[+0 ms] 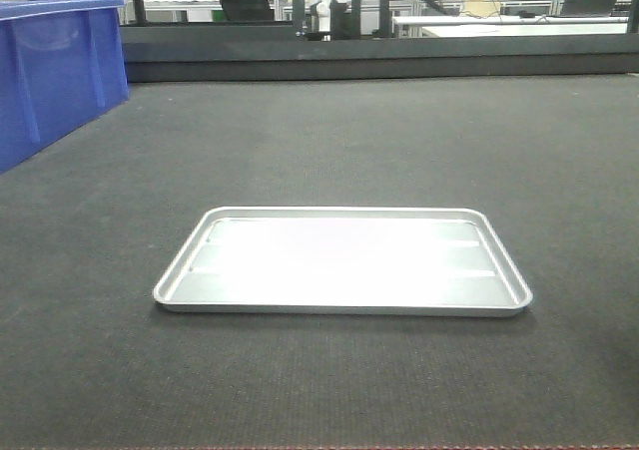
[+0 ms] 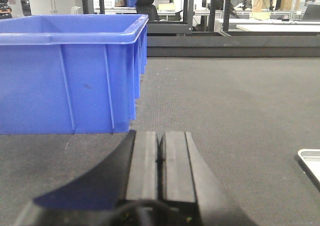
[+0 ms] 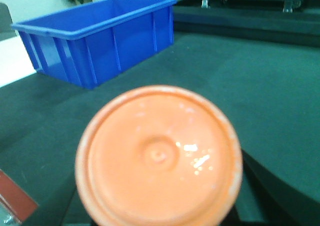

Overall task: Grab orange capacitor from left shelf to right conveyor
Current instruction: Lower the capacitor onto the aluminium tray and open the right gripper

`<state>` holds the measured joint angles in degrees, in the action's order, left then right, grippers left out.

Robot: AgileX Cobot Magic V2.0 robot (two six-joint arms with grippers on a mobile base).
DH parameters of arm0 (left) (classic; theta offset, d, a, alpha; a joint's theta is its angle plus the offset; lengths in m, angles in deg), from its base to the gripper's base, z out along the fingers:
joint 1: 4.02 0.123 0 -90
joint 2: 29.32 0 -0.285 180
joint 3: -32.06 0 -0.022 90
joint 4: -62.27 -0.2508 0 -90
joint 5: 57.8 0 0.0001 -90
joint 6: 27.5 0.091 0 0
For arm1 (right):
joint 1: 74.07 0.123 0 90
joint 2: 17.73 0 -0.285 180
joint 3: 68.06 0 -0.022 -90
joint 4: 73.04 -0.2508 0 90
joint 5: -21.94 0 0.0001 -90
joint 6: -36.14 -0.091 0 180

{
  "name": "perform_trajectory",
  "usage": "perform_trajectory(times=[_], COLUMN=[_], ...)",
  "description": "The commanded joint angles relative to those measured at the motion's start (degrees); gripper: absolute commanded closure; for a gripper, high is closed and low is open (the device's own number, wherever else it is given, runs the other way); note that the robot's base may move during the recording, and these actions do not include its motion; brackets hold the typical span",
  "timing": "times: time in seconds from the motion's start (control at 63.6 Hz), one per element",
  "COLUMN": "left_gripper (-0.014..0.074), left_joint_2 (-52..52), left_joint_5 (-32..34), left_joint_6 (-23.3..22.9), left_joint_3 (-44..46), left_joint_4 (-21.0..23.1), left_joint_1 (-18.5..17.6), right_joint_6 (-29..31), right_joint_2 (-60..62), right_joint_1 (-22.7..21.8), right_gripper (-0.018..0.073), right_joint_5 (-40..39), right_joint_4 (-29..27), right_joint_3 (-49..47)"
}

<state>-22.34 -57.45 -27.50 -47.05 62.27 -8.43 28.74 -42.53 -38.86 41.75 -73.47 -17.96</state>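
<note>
Your right gripper (image 3: 160,203) looks clamped on the orange can (image 3: 159,156), held right at the gripper, flat top filling the wrist view. The dark belt (image 3: 270,85) lies beneath and ahead, blue bin (image 3: 100,40) ahead-left. Left gripper (image 2: 160,161) pressed together, idle. You're mid-carry, I'd say: next, lower it upright onto the belt and release.

The front camera sits low over the conveyor belt (image 1: 100,370), facing the silver tray (image 1: 344,260). The left wrist camera looks forward past the left gripper (image 2: 160,136). The right wrist camera crowds the orange capacitor (image 3: 159,156) from above. All three views show the blue bin (image 1: 50,71), ahead-left.
</note>
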Motion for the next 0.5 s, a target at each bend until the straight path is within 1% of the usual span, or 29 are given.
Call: perform_trajectory(times=[0.0, 0.157, 0.22, 0.378, 0.488], left_gripper=[0.0701, 0.0701, 0.0701, 0.0701, 0.0701], left_joint_2=[0.58, 0.58, 0.58, 0.58, 0.58], left_joint_5=[4.84, 4.84, 4.84, 4.84, 4.84], left_joint_6=[0.00, 0.00, 0.00, 0.00, 0.00], left_joint_3=[0.45, 0.45, 0.45, 0.45, 0.45], left_joint_4=[0.31, 0.31, 0.31, 0.31, 0.31], left_joint_1=[-0.11, -0.11, -0.11, -0.11, -0.11], right_joint_6=[0.41, 0.41, 0.41, 0.41, 0.41], right_joint_2=[-2.06, -8.72, -14.32, -30.06, -42.46], right_joint_1=[-0.22, -0.16, -0.16, -0.26, -0.26], right_gripper=[0.0505, 0.0505, 0.0505, 0.0505, 0.0505], right_joint_5=[-9.02, -18.47, -22.60, -29.61, -41.38], right_joint_4=[0.43, 0.43, 0.43, 0.43, -0.30], right_joint_3=[-0.65, 0.18, 0.18, -0.28, -0.28])
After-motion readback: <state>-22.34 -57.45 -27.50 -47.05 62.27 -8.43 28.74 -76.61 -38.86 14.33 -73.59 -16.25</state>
